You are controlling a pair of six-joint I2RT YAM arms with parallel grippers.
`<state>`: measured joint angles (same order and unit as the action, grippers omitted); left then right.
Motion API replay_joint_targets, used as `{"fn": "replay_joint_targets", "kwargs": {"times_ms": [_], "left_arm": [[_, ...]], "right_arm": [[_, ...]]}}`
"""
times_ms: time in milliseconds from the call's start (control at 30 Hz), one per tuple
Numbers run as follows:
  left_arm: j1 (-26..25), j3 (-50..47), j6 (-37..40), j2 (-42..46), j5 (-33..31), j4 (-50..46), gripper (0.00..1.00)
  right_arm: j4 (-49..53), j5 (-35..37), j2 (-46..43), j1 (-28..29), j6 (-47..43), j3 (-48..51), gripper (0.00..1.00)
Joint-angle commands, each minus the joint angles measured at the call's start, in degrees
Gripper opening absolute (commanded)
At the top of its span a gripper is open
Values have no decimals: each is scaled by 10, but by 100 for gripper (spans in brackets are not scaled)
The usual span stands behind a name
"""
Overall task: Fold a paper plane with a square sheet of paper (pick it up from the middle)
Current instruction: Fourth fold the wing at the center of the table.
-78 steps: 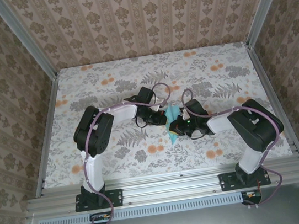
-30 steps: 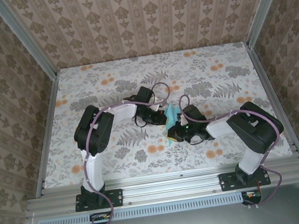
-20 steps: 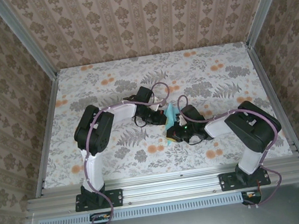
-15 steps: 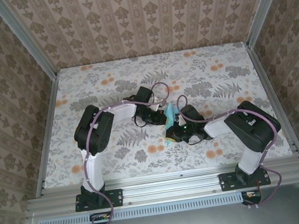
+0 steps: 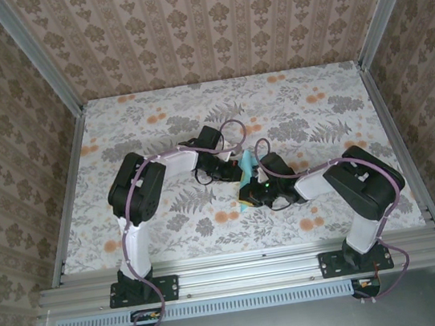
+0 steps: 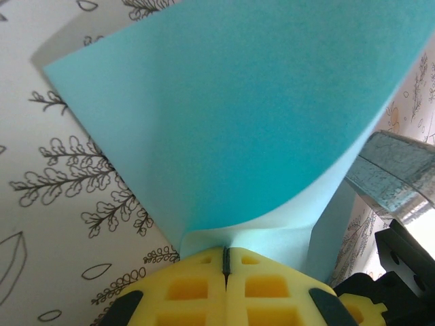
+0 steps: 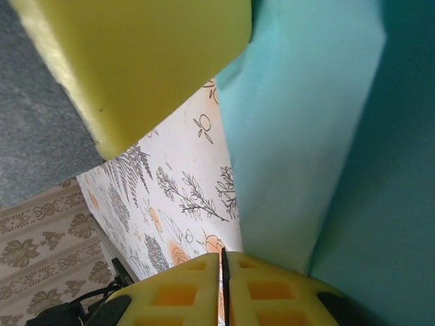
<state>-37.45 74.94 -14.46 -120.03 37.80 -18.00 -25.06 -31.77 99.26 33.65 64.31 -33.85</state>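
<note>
We see the turquoise sheet of paper [image 6: 238,122] at the middle of the floral table [image 5: 155,123]. The left gripper [image 6: 224,261] clamps its edge. The right gripper [image 7: 223,266] has its fingers slightly open against the sheet, grip unclear.

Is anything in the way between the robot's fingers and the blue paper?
No, nothing visible. The left gripper is shut on the paper, and the slightly open right gripper is right up against it.
</note>
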Motion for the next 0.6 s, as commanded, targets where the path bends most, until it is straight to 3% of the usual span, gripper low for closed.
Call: {"fn": "replay_joint_targets", "kwargs": {"times_ms": [0, 567], "left_arm": [[-8, -41, 22, -79, -109, -51, 0], [-4, -42, 26, -91, -106, -48, 0]], "right_arm": [[42, 10, 16, 7, -15, -15, 13], [190, 67, 20, 38, -84, -51, 16]]}}
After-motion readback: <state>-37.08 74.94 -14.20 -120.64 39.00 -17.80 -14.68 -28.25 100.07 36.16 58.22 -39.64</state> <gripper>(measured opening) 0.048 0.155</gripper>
